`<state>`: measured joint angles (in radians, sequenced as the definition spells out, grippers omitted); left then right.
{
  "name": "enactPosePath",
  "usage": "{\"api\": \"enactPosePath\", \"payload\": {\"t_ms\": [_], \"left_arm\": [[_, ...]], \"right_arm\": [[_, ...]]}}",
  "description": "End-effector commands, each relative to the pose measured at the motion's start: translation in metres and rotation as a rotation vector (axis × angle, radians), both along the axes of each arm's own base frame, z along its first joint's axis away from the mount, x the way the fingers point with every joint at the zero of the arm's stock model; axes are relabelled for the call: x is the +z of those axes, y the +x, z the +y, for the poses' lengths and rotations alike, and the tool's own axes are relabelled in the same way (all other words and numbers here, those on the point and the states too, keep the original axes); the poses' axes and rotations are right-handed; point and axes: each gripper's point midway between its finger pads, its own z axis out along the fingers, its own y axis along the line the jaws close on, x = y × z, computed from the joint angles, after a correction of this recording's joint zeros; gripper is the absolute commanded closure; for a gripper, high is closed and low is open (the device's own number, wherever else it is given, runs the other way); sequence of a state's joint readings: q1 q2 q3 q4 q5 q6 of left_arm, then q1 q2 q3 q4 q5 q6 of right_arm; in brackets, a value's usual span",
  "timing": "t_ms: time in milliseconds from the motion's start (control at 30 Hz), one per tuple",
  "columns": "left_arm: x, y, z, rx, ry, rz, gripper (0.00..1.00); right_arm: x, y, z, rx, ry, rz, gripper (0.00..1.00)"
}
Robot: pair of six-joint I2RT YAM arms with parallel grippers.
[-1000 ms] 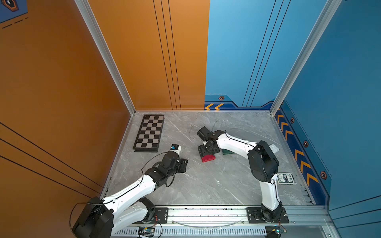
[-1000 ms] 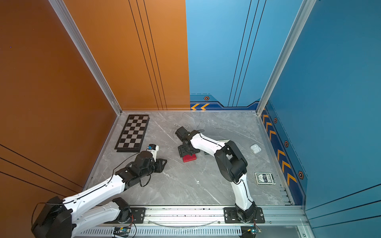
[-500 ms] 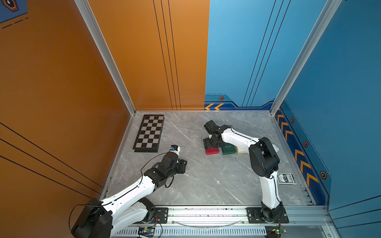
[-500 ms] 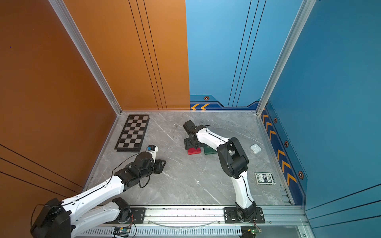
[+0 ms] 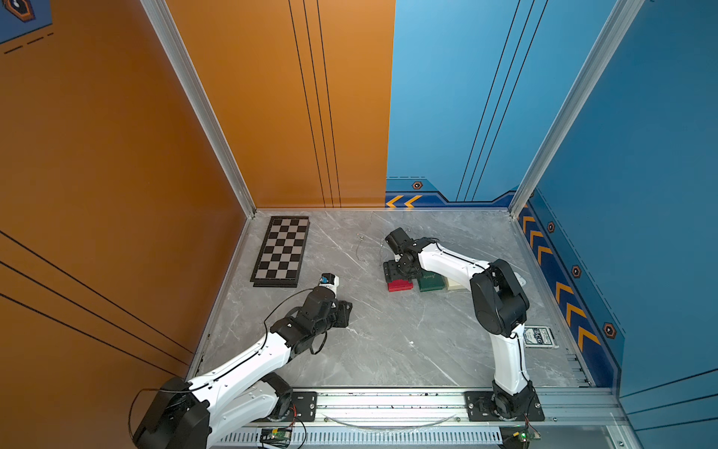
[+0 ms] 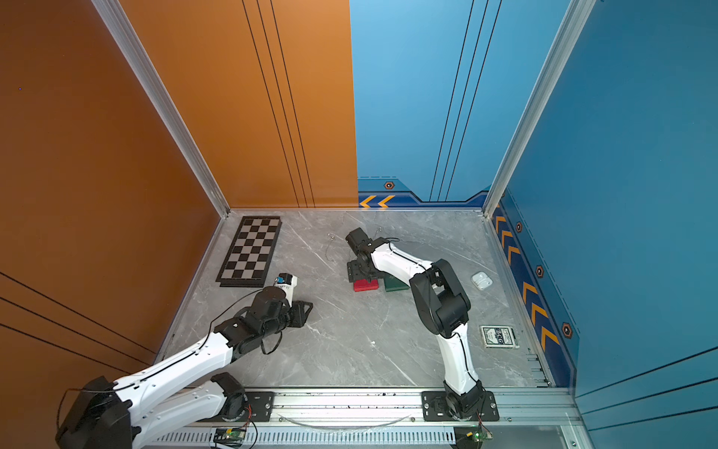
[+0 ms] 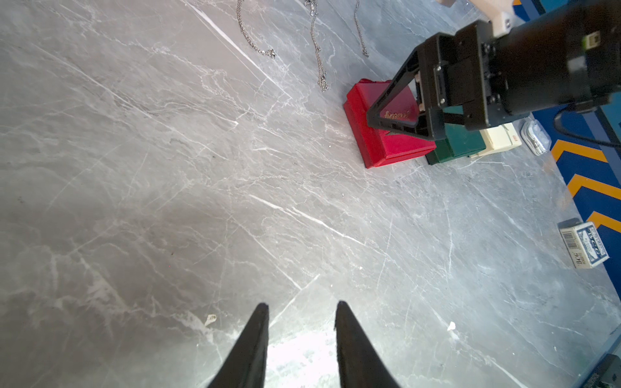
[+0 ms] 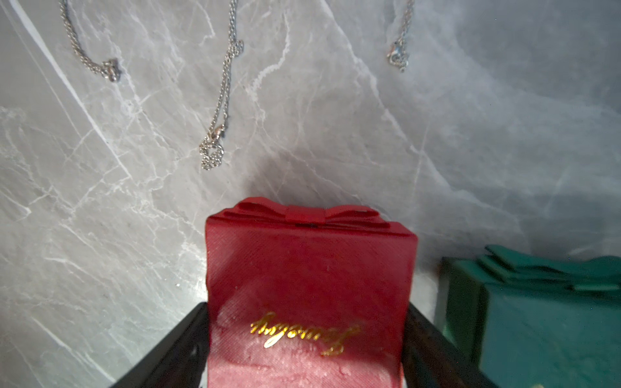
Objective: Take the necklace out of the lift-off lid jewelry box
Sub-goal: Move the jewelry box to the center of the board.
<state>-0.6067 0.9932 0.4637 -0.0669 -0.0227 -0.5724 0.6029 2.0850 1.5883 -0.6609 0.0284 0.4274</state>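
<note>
1. Red box (image 8: 307,285), textured, with gold script on the lid and a bow on its far end (lid on, seam not visible from here). It sits on the grey marble table (image 7: 168,168), end of a row: green box (image 8: 544,319) just beside it, cream box (image 7: 500,139) beyond that.
2. Necklace: in plain view, outside the closed box. Three loose chains (image 8: 220,111) lie on the marble past the bow end; none touches the box.
3. Right gripper (image 8: 306,312): jaws spread wide, one finger along each side of the lid, close against it. Whether they press or merely flank, I cannot tell.
4. Key relation: the box lies straight between these fingers, its long axis running away from the wrist toward the chains, so any grip spans its short width. A straight lift should, I judge, take the lid off.
5. Left gripper (image 7: 301,304): partly open, empty, low over bare marble, well apart from the boxes. The right arm is far nearer; the left would have to come across to steady the base.
</note>
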Motion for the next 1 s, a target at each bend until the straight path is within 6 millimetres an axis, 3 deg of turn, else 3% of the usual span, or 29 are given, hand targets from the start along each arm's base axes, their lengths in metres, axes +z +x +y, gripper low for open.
{"api": "enactPosePath", "payload": {"t_ms": [0, 333, 533, 567, 867, 900, 967], "left_arm": [[-0.008, -0.006, 0.009, 0.014, 0.023, 0.022, 0.65], [-0.001, -0.004, 0.010, 0.015, 0.020, 0.002, 0.60], [0.014, 0.003, 0.013, 0.018, 0.033, -0.058, 0.35], [0.018, 0.004, 0.013, 0.014, 0.037, -0.070, 0.32], [0.051, 0.018, 0.014, 0.007, 0.073, -0.133, 0.15], [0.053, 0.019, 0.013, 0.007, 0.070, -0.135, 0.05], [0.055, 0.022, 0.012, 0.007, 0.068, -0.136, 0.00]], "right_arm": [[-0.046, -0.031, -0.039, -0.065, -0.139, 0.153, 0.15], [-0.036, -0.031, -0.038, -0.055, -0.134, 0.133, 0.11], [-0.020, -0.021, -0.038, -0.034, -0.126, 0.086, 0.03], [-0.004, -0.017, -0.036, -0.030, -0.109, 0.053, 0.02], [0.042, -0.004, -0.035, -0.005, -0.064, -0.058, 0.00], [0.047, -0.004, -0.033, -0.001, -0.054, -0.068, 0.00], [0.055, -0.003, -0.032, 0.002, -0.038, -0.086, 0.00]]}}
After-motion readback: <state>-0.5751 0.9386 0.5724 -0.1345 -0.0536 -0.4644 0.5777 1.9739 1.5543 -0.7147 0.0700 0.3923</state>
